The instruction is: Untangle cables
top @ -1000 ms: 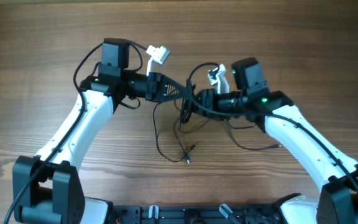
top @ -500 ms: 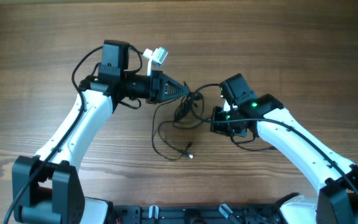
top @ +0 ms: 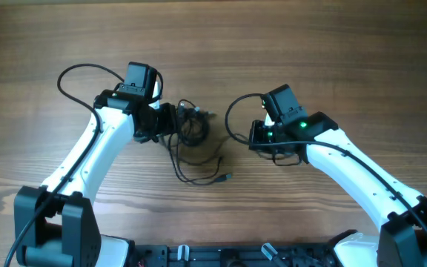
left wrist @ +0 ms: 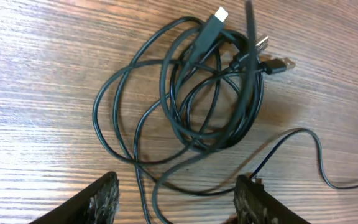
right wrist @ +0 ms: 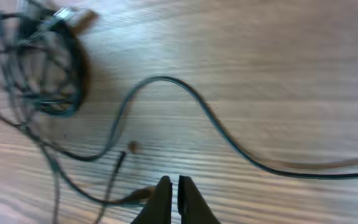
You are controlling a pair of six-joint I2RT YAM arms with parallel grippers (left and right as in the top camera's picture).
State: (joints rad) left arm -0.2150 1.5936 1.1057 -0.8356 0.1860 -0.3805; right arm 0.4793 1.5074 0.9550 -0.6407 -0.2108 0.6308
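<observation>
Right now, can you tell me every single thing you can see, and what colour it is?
table: one, brown wood, under everything
cables: a few, black, bunched in a tangle just in front of the left gripper; exact count cannot be told
plug ends: three showing at the tangle's top, one white-tipped, two silvery
loose strand: one, black, curving over the table between the tangle and the right gripper
arms: two, white with black joints, reaching in from the near edge
left gripper: one, black, open, at the tangle
right gripper: one, black, shut, just above the table
</observation>
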